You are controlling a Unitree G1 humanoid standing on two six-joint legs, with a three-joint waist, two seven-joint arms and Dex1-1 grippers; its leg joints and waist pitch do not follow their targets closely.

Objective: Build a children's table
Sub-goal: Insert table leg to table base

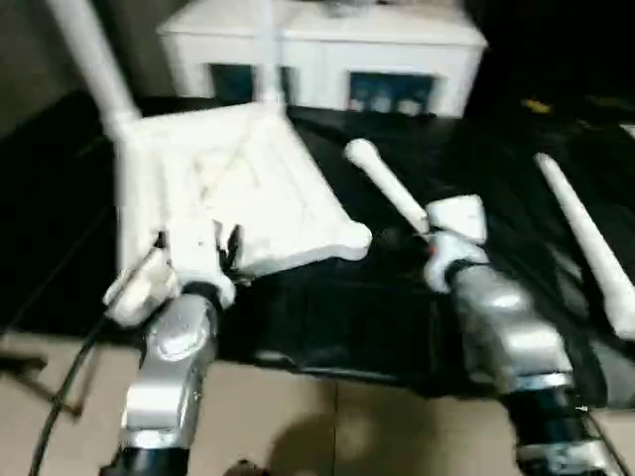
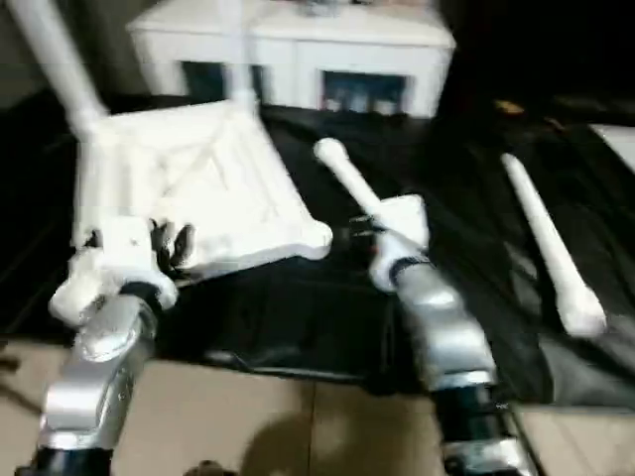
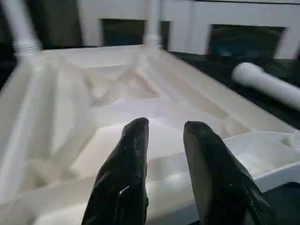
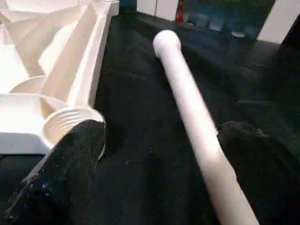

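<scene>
The table top (image 1: 233, 193) lies ribbed underside up on the black bench (image 1: 377, 297), two legs (image 1: 94, 59) standing in its far sockets. A loose leg (image 4: 192, 108) lies between the right gripper's (image 4: 157, 164) wide-open jaws, rounded end pointing away. The left gripper's (image 3: 161, 159) narrow jaws hover over the top's near edge, empty. Another leg (image 1: 585, 233) lies farther right, its near end cut off in the left eye view.

Upturned table top (image 1: 238, 188), seemingly two legs (image 1: 94, 59) fitted.
</scene>
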